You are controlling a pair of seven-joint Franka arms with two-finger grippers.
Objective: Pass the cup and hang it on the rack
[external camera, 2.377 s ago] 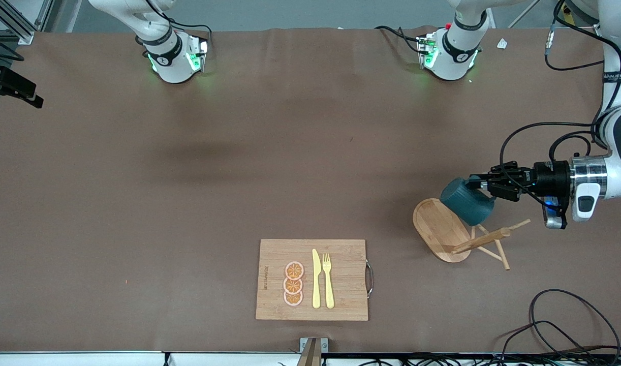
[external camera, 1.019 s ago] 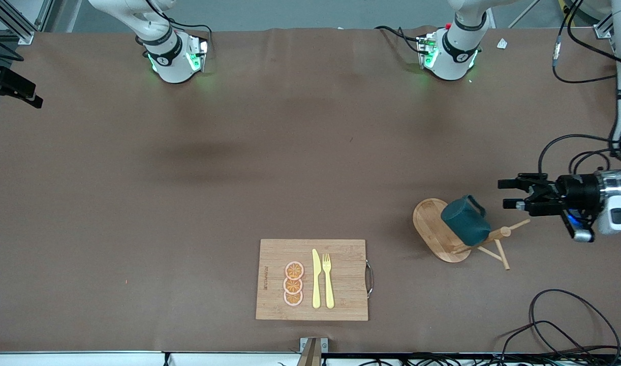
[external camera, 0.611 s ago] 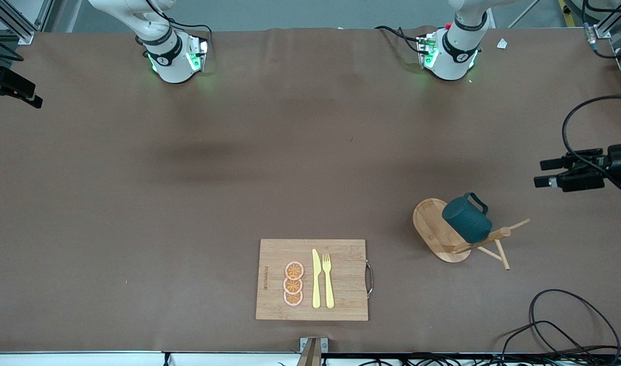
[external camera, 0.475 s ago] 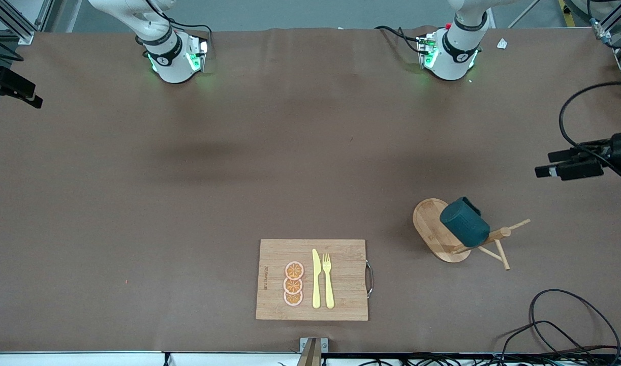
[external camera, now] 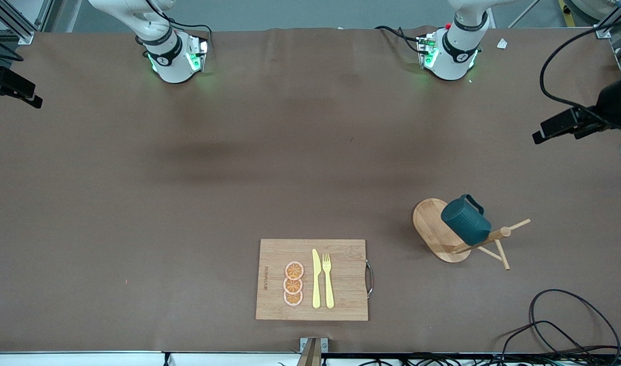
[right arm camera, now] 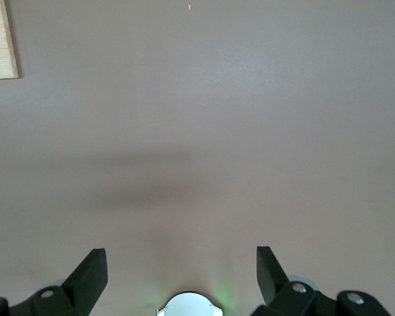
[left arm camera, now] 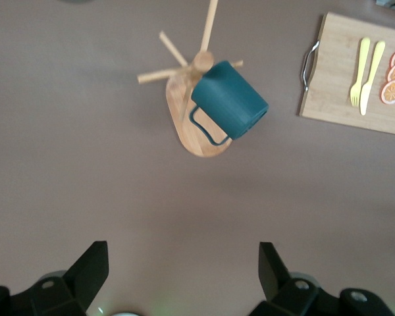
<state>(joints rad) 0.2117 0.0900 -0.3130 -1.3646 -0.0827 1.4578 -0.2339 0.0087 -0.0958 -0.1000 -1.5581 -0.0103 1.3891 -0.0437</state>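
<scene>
We see the small dark teal cylindrical mug point(external camera: 465, 219) resting with its body over the thin dowel pegs of the light wooden mug tree point(external camera: 460, 238), its side handle sticking out free, toward the left arm's end of the brown surface point(external camera: 239, 168), at about three o'clock from the rectangular bamboo cutting board point(external camera: 341, 279). Our left claw point(external camera: 558, 128) hangs empty with fingers apart, at about one o'clock from the mug. Our right claw point(right arm camera: 182, 276) waits over bare surface, fingers apart. We judge the mug could slide off if it sits shallowly on the pegs.
</scene>
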